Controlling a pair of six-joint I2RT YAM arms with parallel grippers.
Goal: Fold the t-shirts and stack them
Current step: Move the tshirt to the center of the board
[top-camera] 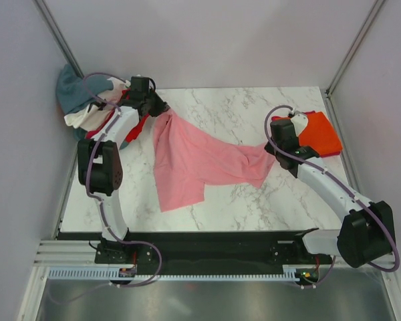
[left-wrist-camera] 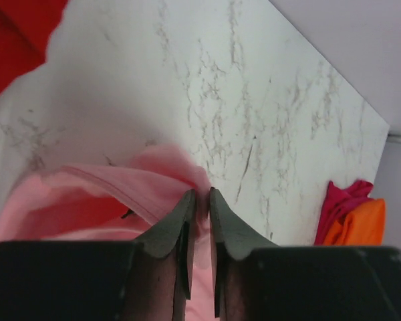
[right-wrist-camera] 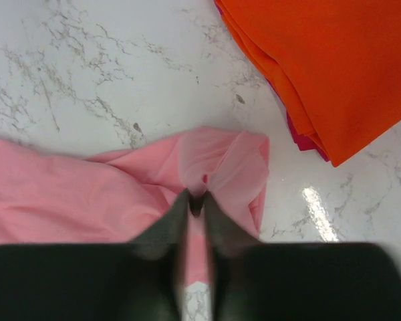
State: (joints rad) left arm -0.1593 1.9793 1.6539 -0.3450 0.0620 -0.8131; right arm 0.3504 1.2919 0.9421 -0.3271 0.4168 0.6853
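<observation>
Pinching opposite ends of the light pink cloth t-shirt [top-camera: 194, 160], both arms have it strung across the white marbled surface [top-camera: 254, 207]. My read is that this is a spreading move, pulling the cloth out flat so it can be folded.

Up at the far left, the left claw [top-camera: 162, 110] is closed almost completely, with a gathered edge of pink cloth caught right at its tips. The rest of the shirt runs away from it toward the near right. Just behind that claw sits the loose heap waiting its turn: a teal-grey shirt [top-camera: 70, 90], a white shirt [top-camera: 77, 119] and a red shirt [top-camera: 137, 127], all crumpled against the left wall.

Over on the right, the right claw [top-camera: 271, 150] is clamped just as tight on a bunched fold at the shirt's other end, well above the surface. Just beyond it lies the folded bright orange t-shirt [top-camera: 319, 134], squared up on a magenta t-shirt [right-wrist-camera: 301, 134]. That looks like the finished stack, which would explain holding this end so near it.

The pink shirt's broad part lies wrinkled on the surface between the two claws, fanning toward the near edge.
</observation>
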